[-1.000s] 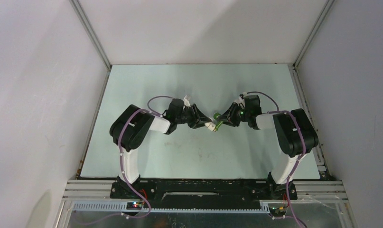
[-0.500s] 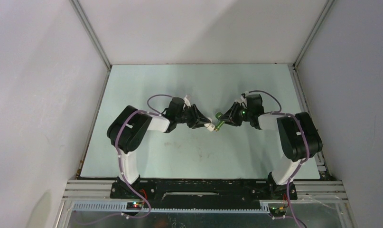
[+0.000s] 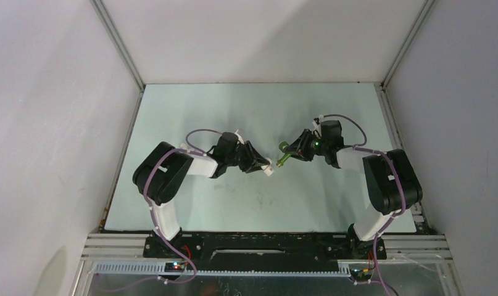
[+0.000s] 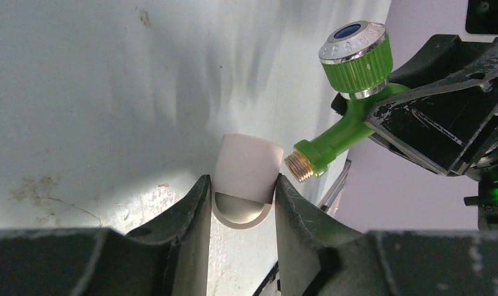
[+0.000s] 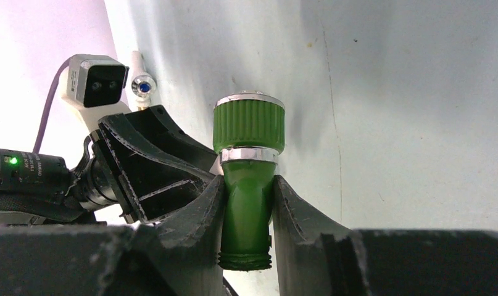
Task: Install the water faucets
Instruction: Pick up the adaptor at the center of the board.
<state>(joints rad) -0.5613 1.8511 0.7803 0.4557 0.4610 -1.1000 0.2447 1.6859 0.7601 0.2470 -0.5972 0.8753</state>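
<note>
Pale-green tabletop [image 3: 190, 111] w/ white walls [image 3: 49, 92] on 3 sides; 2 arms reach in from left & right, tips nearly meeting mid-table.

Count: 1 green faucet [image 5: 249, 185], 1 white faucet lying on the table, 1 white fitting [image 4: 246, 163], 2 grippers.

Right gripper [image 3: 294, 151]: jaws closed on the green faucet, clamping its body just below the knob. Knob is ribbed green w/ chrome rim and a blue cap on top. 1 brass threaded end sticks out toward the left arm.

Left gripper [image 4: 243, 185]: jaws closed on the white fitting, a short stubby tube, pinched on both sides, open end facing the wrist cam.

Both parts are held up off the tabletop, about centre left-to-right. The faucet's brass end sits just right of the fitting's far end, very near; the left wrist view shows a slim gap, so apart, not threaded in.
</note>
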